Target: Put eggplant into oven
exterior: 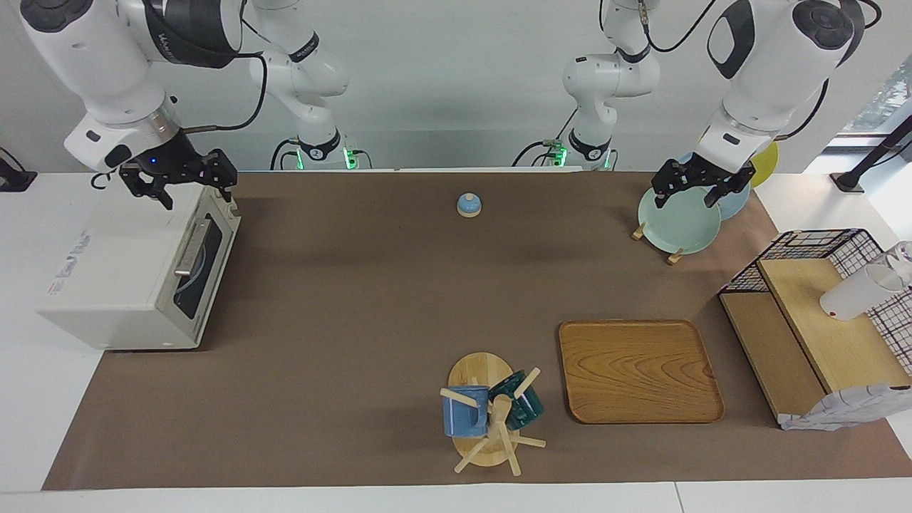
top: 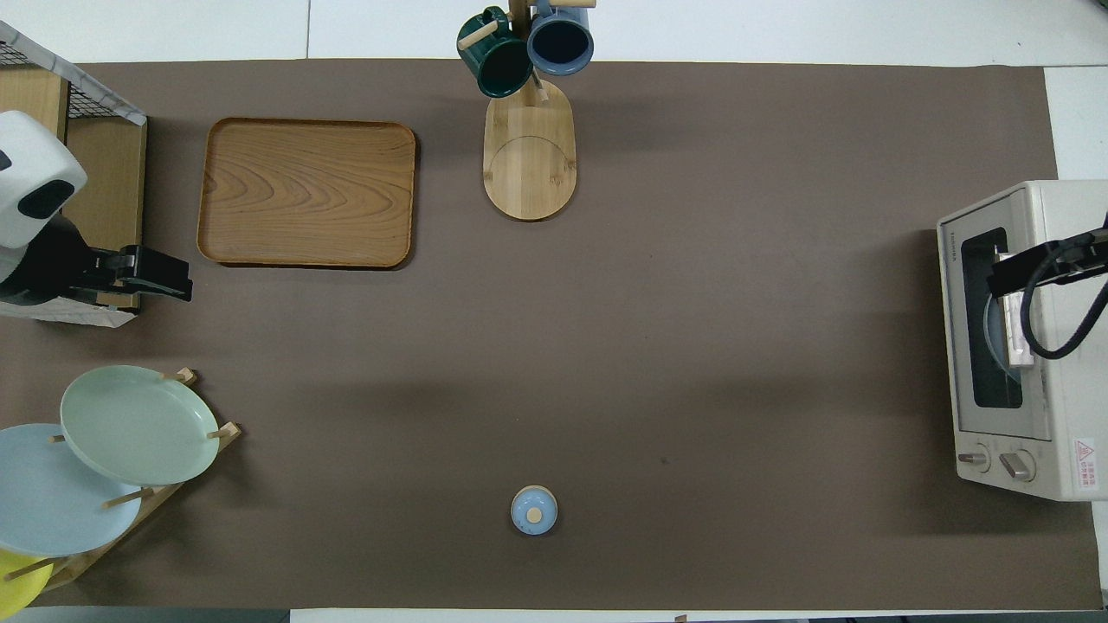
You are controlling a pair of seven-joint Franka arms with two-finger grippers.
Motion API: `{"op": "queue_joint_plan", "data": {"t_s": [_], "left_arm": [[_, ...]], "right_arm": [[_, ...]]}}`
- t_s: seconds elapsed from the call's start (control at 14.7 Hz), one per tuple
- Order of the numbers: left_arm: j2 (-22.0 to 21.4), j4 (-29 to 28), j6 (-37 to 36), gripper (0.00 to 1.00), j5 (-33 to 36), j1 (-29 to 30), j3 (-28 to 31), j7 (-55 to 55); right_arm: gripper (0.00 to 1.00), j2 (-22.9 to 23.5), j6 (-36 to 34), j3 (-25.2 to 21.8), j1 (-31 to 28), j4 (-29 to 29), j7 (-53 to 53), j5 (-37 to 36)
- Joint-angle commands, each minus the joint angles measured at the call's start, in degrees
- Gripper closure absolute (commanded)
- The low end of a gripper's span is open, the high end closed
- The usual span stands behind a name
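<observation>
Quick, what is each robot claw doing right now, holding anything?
Left gripper: open, empty, over the gap between the plate rack and the wire basket.
Right gripper: open, empty, over the boxy off-white toaster oven.

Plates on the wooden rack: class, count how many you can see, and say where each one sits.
3. The green plate stands farthest from the robots, the blue plate next, and the yellow plate nearest, only partly in view. More may be hidden past the picture's edge.

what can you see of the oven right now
The oven is a boxy off-white toaster oven at the right arm's end of the table, standing on the brown mat's edge. Its dark glass door is shut, with a metal bar handle across it and two knobs beside it. The right end effector hangs open over its top, not touching.
</observation>
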Motion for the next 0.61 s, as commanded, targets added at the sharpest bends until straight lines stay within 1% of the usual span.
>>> {"op": "queue_joint_plan", "data": {"t_s": [0.0,0.2,0.48,0.54], "left_arm": [[0.0,0.3,-0.5,0.00,0.3,0.5,-0.3,0.4],[0.0,0.3,-0.5,0.00,0.3,0.5,-0.3,0.4],[0.0,0.3,-0.5,0.00,0.3,0.5,-0.3,0.3],[0.0,0.3,-0.5,0.00,0.3,0.5,-0.2,0.3]], "right_arm": [[0.00,0.3,-1.9,-0.9,2.4,1.1,1.7,1.3],[0.00,0.0,-0.7,-6.1,6.8,0.9,3.8,1.0],[0.00,0.1,-0.9,-6.1,7.6,0.7,6.6,1.1],[0.00,-1.1,-1.2,-6.2,7.6,-0.4,6.6,1.1]]}}
